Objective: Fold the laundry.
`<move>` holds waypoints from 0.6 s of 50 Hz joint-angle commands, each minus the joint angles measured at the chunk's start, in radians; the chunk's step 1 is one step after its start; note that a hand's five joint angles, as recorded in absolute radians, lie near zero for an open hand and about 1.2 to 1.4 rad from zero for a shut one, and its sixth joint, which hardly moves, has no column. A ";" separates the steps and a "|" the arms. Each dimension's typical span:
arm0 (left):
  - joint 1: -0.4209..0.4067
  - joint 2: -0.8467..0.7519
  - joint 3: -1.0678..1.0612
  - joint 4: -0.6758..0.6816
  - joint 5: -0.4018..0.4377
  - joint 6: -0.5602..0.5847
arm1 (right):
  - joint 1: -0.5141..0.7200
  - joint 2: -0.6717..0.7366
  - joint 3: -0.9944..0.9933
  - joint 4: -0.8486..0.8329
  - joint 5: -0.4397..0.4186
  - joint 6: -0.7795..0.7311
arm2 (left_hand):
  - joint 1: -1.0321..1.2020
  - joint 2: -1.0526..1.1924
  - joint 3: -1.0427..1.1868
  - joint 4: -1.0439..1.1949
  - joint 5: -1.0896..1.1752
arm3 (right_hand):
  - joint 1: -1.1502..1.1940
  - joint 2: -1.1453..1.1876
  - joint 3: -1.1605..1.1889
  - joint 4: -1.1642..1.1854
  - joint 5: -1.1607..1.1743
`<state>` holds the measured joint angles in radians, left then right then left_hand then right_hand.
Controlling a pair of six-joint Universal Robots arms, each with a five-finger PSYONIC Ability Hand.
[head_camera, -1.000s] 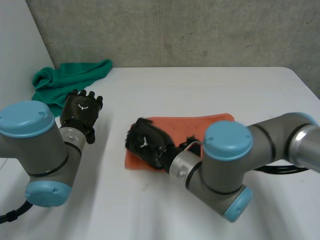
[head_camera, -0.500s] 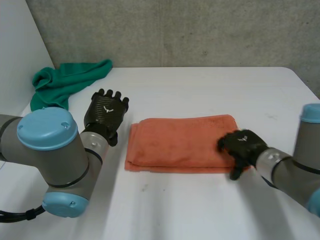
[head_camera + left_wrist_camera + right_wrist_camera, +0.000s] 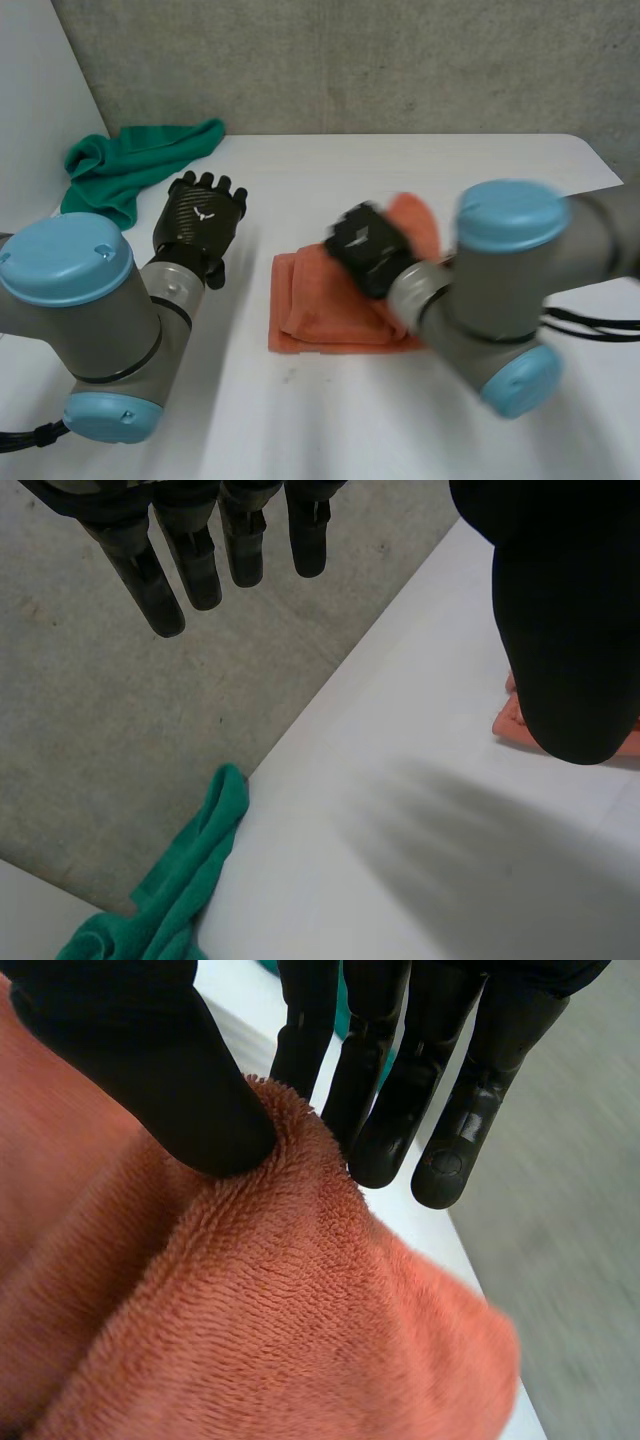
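Right hand [image 3: 140,1060] pinching orange towel [image 3: 300,1310], left hand [image 3: 200,215] with straight fingers [image 3: 200,570]

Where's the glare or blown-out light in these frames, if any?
Head view: none; the white table is evenly lit, orange towel and green cloth not washed out. Left wrist view: left thumb reads as a flat black shape against the table. Right wrist view: towel pile well lit in the right hand pinch, faint sheen on one fingertip.

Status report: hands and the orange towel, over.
Right hand pinches orange towel edge, raised above the stack. Left hand open, off the cloth. Green towel at far corner, not in the way.
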<state>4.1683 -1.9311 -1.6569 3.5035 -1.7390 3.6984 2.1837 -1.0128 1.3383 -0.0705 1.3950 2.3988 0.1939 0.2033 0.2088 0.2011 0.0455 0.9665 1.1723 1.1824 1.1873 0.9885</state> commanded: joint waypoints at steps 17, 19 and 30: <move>0.000 -0.014 0.161 -0.006 -0.008 -0.112 | -0.062 -0.084 -0.008 0.084 -0.114 0.520 | -0.016 -0.025 -0.031 -0.023 -0.042 | -0.792 -0.998 -1.008 -1.013 -0.988; -0.023 -0.040 0.186 -0.017 -0.007 -0.138 | -0.111 -0.096 0.007 0.124 -0.116 0.594 | -0.016 -0.025 -0.030 -0.023 -0.042 | -0.792 -0.998 -1.008 -1.013 -0.988; -0.189 -0.199 0.333 -0.100 0.019 -0.242 | -0.208 -0.078 0.009 0.207 -0.133 0.617 | -0.013 -0.022 -0.028 -0.020 -0.039 | -0.792 -0.998 -1.008 -1.013 -0.988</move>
<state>4.0525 -2.0479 -1.3945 3.4501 -1.7396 3.5108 1.9901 -1.1170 1.3592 0.1180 1.2761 3.0251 0.1939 0.2033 0.2088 0.2011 0.0455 0.1968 0.2138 0.2097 0.2300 0.0635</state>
